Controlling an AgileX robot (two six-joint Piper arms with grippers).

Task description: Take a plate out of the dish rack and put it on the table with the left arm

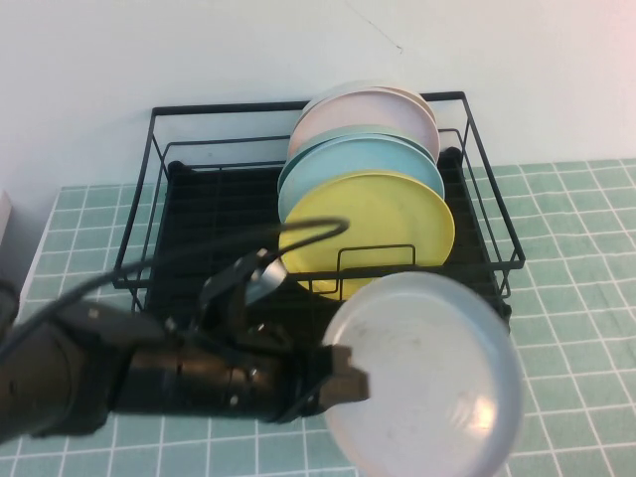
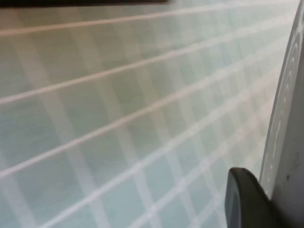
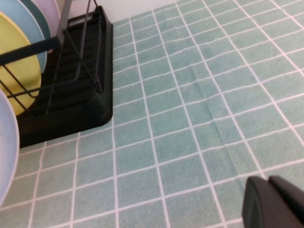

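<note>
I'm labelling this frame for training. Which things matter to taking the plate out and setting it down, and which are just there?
In the job: grey-blue plate, held by the left gripper; dish rack; table.
Just there: yellow plate, light-blue plates, pink plates, right gripper low over the tiles.

The plate [image 1: 427, 383] is looking matte and smooth — the dish rack [image 1: 477, 149] is showing thin black wire.

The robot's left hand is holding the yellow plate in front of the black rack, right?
Not quite. The high view shows the left hand holding the grey-blue plate in front of the dish rack. The yellow plate stands in it.
</note>
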